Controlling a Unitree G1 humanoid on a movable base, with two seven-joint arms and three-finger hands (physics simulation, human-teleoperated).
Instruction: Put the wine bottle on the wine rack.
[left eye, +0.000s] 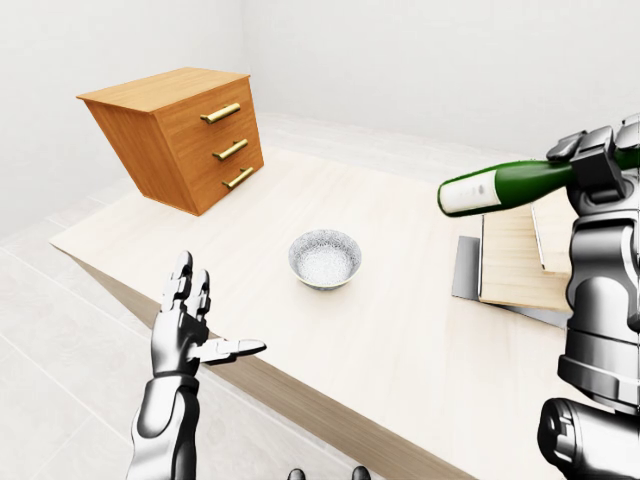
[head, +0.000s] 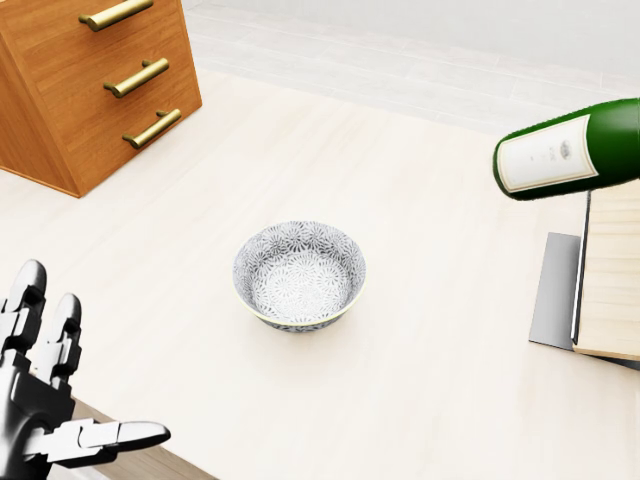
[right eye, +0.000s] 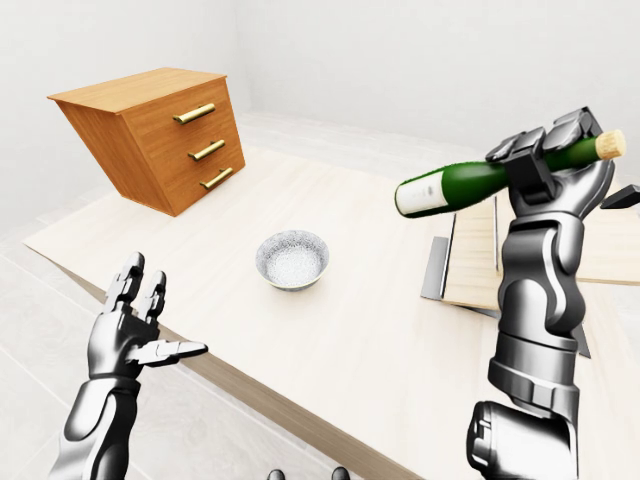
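The right hand (right eye: 550, 155) had its fingers (right eye: 520, 150) wrapped round the neck of the wine bottle (right eye: 470, 180), holding it nearly level in the air, corked end to the right, label end to the left. The smooth green glass hung above the left edge of the wine rack (left eye: 515, 260), a flat pale-wood slab on a grey metal base near the desk's right side in the left-eye view. The left hand (left eye: 190, 325) hovered off the desk's near edge, fingers spread wide, holding nothing. The desk (head: 420, 380) was broad pale wood, with much bare surface around a patterned round bowl (head: 299, 275) at its middle. A tilted wooden drawer chest (left eye: 180, 135) with three brass handles sat on the far left corner, well apart from the bowl.
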